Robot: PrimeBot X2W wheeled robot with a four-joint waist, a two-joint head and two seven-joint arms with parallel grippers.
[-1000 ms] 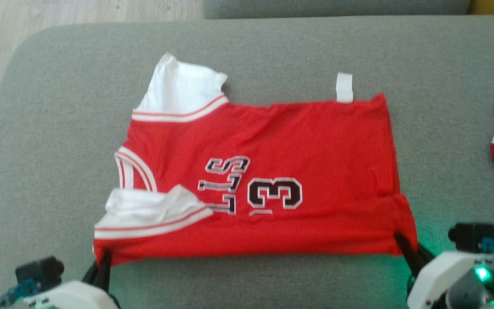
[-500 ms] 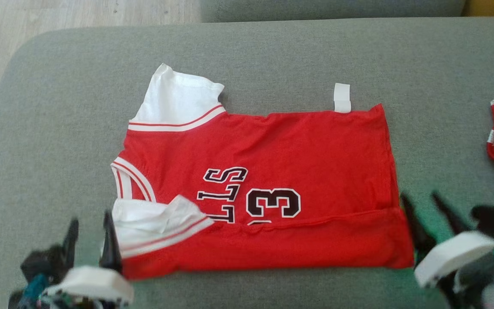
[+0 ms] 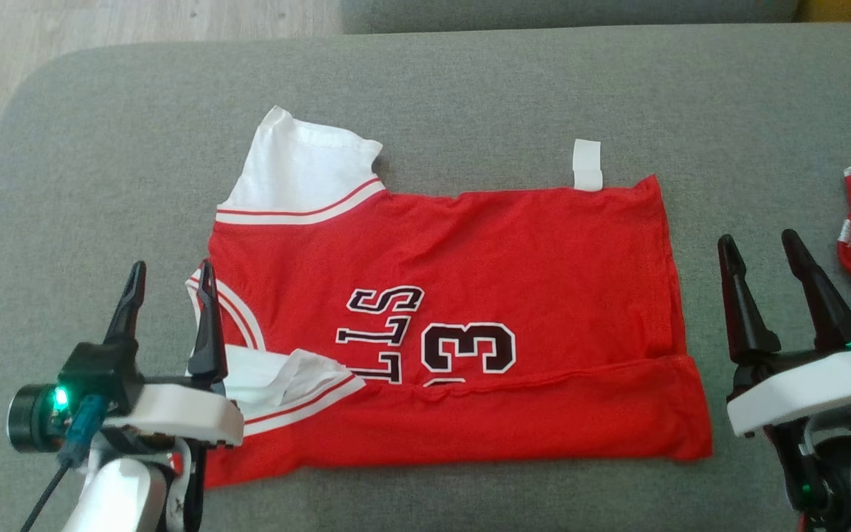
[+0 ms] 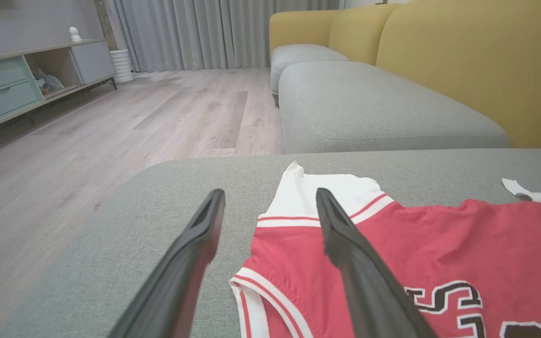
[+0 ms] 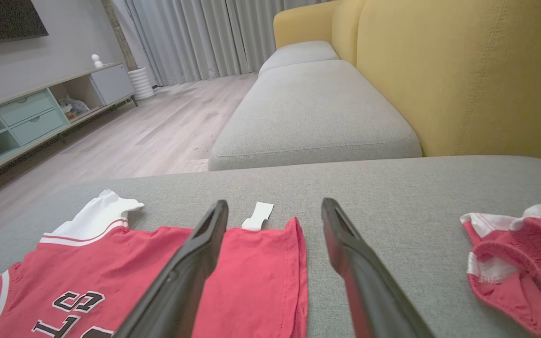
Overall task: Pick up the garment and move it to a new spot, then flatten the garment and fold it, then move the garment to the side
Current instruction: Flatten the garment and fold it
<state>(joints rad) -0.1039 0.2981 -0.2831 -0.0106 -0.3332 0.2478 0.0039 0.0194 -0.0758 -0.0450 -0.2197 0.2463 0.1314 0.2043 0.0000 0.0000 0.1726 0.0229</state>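
Nearest, the left gripper (image 3: 172,266) and right gripper (image 3: 757,238) stand spread wide and empty at either end of the red jersey (image 3: 514,258), which lies flat on the grey cushion (image 3: 470,89), its near edge folded over and a white sleeve (image 3: 300,162) at its far left.

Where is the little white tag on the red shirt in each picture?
Head view: the tag sticks out of the shirt's far edge, right of the middle.
Left wrist view: the tag lies near the right edge, just beyond the shirt.
Right wrist view: the tag sits near the middle, at the shirt's far edge.
Shared landmark: the white sleeve, left of the tag in all three views.
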